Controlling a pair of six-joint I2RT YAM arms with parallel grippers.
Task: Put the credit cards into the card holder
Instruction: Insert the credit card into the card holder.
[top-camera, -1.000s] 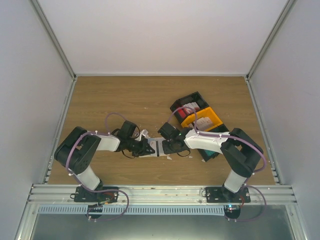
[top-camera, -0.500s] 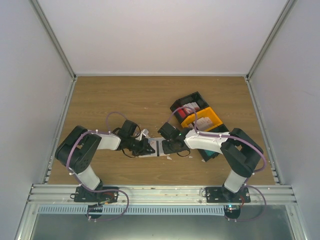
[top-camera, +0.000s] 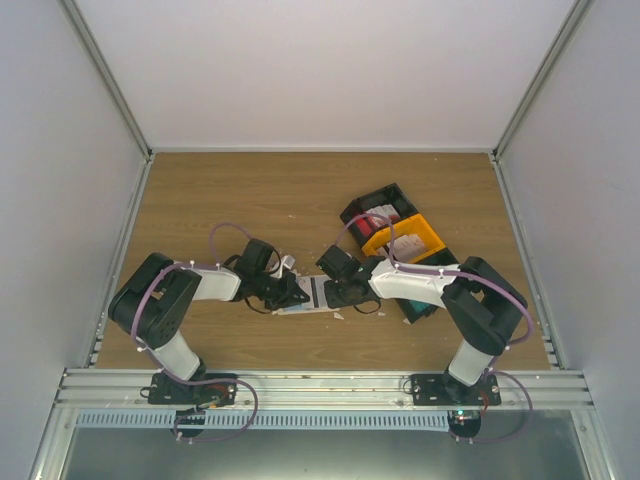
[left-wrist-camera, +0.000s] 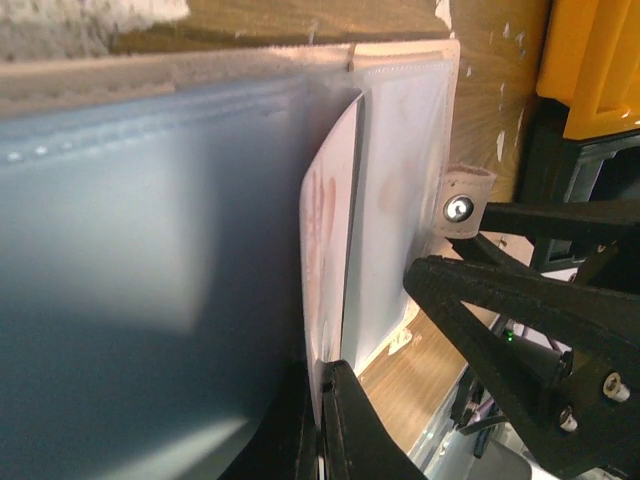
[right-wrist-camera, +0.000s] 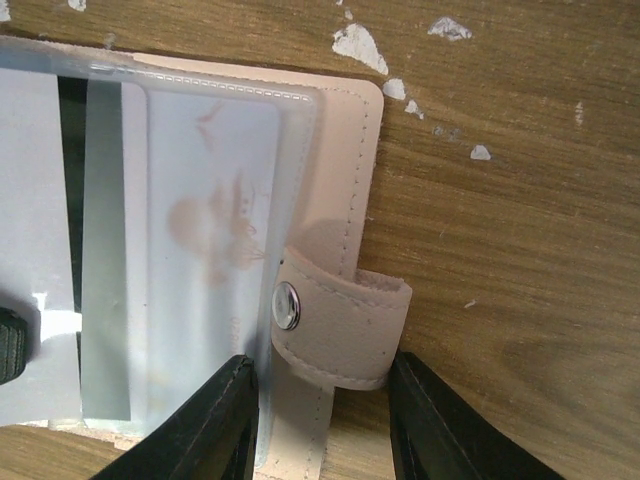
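The card holder (top-camera: 318, 297) lies open on the wood between my two grippers, its beige edge (right-wrist-camera: 345, 150) and pale clear pockets (left-wrist-camera: 400, 170) showing. My left gripper (left-wrist-camera: 322, 378) (top-camera: 295, 292) is shut on the lower edge of a white credit card with reddish marks (left-wrist-camera: 326, 240). The card stands edge-on, its far end at the mouth of a clear pocket. My right gripper (right-wrist-camera: 322, 368) (top-camera: 334, 293) is open and straddles the holder's snap tab (right-wrist-camera: 345, 325). One finger rests on the clear pocket and the other touches the tab's fold.
A black bin (top-camera: 378, 207) and a yellow bin (top-camera: 405, 238) holding more cards stand behind the right arm. Another dark bin (top-camera: 425, 305) lies under its forearm. White scraps (right-wrist-camera: 358, 42) dot the wood near the holder.
The left gripper has shifted slightly with the card. More of the holder's pale inside shows between the grippers. The right arm has stayed in place.
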